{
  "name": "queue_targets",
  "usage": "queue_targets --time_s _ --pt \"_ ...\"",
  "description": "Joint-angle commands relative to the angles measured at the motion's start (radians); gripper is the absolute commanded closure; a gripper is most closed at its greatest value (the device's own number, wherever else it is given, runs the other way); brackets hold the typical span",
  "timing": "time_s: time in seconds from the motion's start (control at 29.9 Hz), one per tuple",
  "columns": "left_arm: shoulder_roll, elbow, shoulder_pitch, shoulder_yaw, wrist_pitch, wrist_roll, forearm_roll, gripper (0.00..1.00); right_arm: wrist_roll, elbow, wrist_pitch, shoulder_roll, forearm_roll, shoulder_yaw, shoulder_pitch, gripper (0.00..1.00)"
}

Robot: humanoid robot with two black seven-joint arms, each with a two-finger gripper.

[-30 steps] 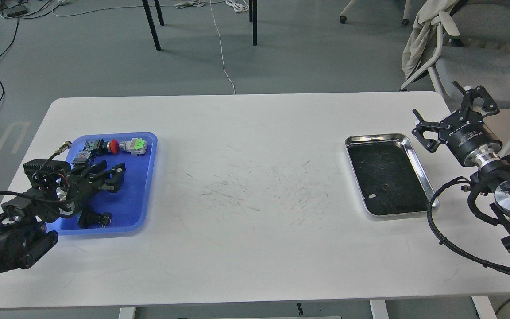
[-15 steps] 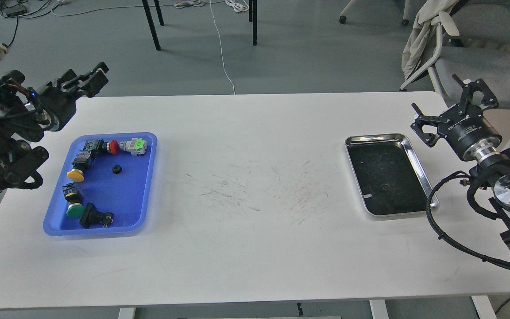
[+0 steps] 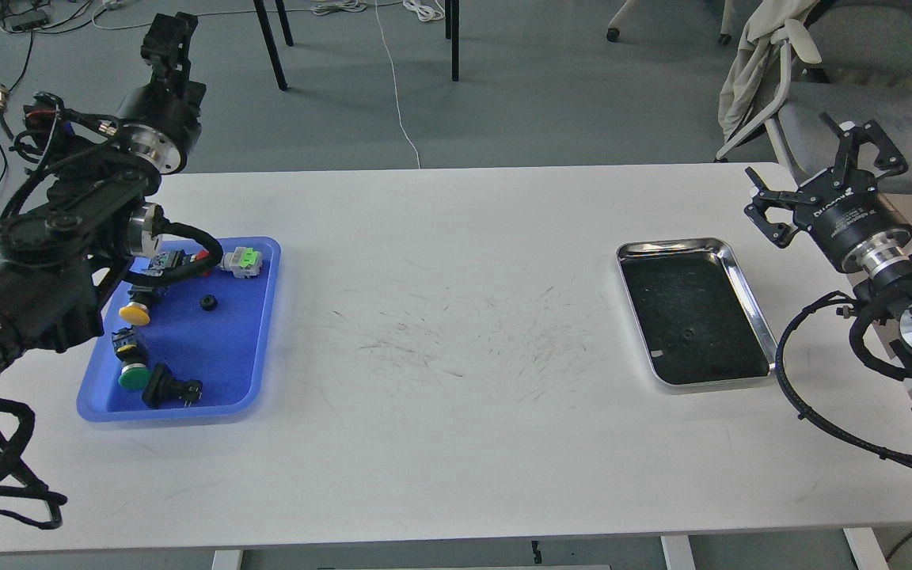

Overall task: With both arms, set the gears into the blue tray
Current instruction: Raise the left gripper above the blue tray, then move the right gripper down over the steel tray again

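Note:
The blue tray [image 3: 242, 356] lies at the table's left. One small black gear [image 3: 207, 302] rests on its floor near the middle. No gear lies in the steel tray [image 3: 743, 279] at the right. My left gripper [image 3: 165, 36] is raised high beyond the table's back left corner, well clear of the blue tray; it looks dark and narrow, so its fingers cannot be told apart. My right gripper [image 3: 804, 166] hovers just right of the steel tray's far corner, open and holding nothing.
Several coloured-cap push buttons [image 3: 134, 314] and a black switch block [image 3: 163, 386] sit in the blue tray. A thick black cable [image 3: 820, 431] loops over the table's right side. Chairs [image 3: 860, 103] stand behind the right corner.
My left arm has risen from the blue tray to high at the back left, leaving a gear on the tray floor. My right gripper has drifted slightly right and up.

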Motion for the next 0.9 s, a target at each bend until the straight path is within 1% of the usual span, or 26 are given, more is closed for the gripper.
queue_targets --time_s 0.0,0.07,0.17,0.23,0.27,0.37,0.47,0.57,0.63,0.67,0.7,0.77,0.87 --pt "-0.040 0.017 0.019 -0.042 -0.136 -0.001 -0.037 0.03 0.000 0.039 0.000 -0.067 -0.004 -0.057 0.024 0.03" --pt "-0.055 0.068 0.044 -0.078 -0.244 -0.001 -0.039 0.03 -0.002 0.071 -0.002 -0.110 -0.011 -0.109 0.042 0.03" --pt "-0.102 0.176 0.047 -0.151 -0.400 0.002 -0.042 0.03 -0.011 0.117 -0.006 -0.188 -0.022 -0.201 0.091 0.03" --pt "-0.124 0.244 0.047 -0.173 -0.509 0.010 -0.043 0.02 -0.014 0.164 -0.020 -0.243 -0.045 -0.278 0.131 0.03" --pt "-0.132 0.278 0.047 -0.182 -0.534 0.018 -0.045 0.02 -0.017 0.200 -0.026 -0.274 -0.062 -0.321 0.152 0.03" --pt "-0.146 0.315 0.050 -0.182 -0.534 0.025 -0.078 0.02 -0.023 0.316 -0.052 -0.380 -0.166 -0.450 0.209 0.03" --pt "-0.146 0.315 0.065 -0.182 -0.534 0.039 -0.112 0.02 -0.048 0.433 -0.055 -0.486 -0.331 -0.559 0.264 0.03" --pt "-0.155 0.315 0.074 -0.178 -0.534 0.027 -0.112 0.02 -0.090 0.536 -0.055 -0.584 -0.515 -0.667 0.329 0.03" --pt "-0.156 0.313 0.076 -0.168 -0.534 0.012 -0.111 0.02 -0.138 0.586 -0.054 -0.633 -0.656 -0.744 0.369 0.02" --pt "-0.155 0.313 0.076 -0.167 -0.534 0.007 -0.111 0.02 -0.158 0.590 -0.051 -0.639 -0.721 -0.778 0.387 0.02" --pt "-0.155 0.313 0.076 -0.165 -0.534 0.007 -0.111 0.02 -0.167 0.587 -0.051 -0.635 -0.785 -0.815 0.407 0.02" --pt "-0.155 0.312 0.074 -0.165 -0.534 0.007 -0.109 0.02 -0.170 0.564 -0.051 -0.598 -0.867 -0.875 0.447 0.02" --pt "-0.153 0.312 0.073 -0.165 -0.534 0.007 -0.109 0.02 -0.180 0.502 -0.055 -0.512 -0.909 -0.959 0.476 0.02"
